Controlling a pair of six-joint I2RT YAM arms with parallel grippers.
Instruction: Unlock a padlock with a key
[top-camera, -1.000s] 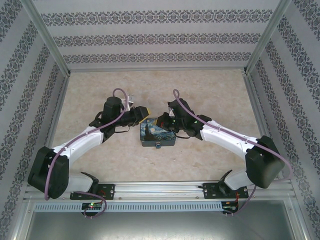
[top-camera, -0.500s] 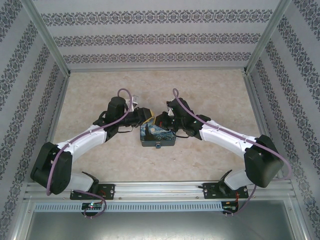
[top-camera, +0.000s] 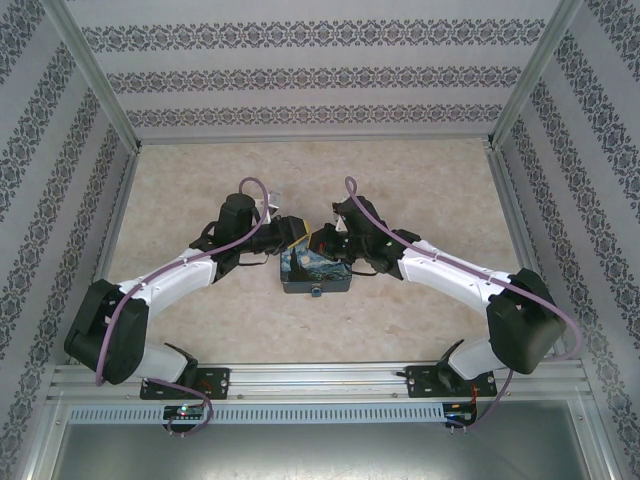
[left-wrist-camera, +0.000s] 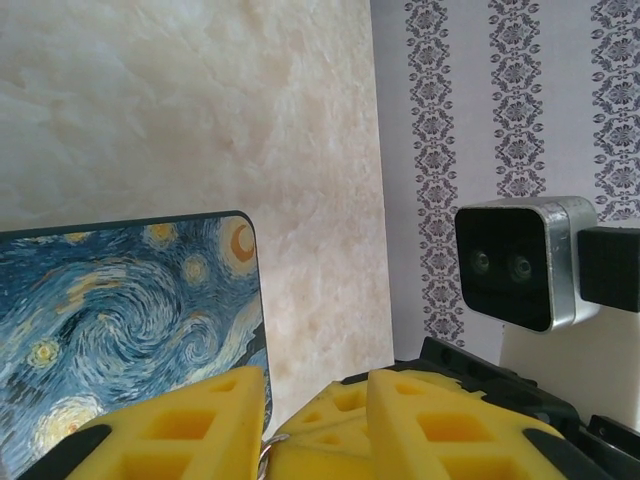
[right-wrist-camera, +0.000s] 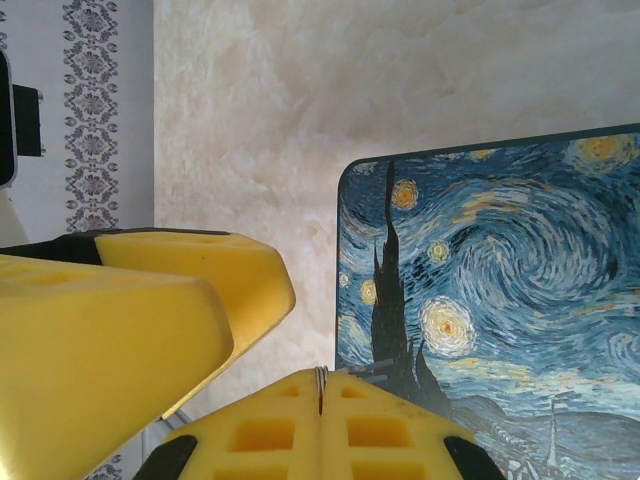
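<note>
A thin metal piece (right-wrist-camera: 320, 390) is pinched by closed right fingers (right-wrist-camera: 390, 432), seemingly offered to the left fingers (left-wrist-camera: 170, 432), whose grip cannot be told.

- a table (top-camera: 430, 190) with a pale, marbled beige top carries everything here.
- a flat rectangular box (top-camera: 318, 275) lies directly on it, lid up, printed with a swirling blue and yellow night sky (stars, a dark cypress).
- behind the box and to either side of it, the top runs to patterned walls.
- in front of the box, it ends at a metal rail.
</note>
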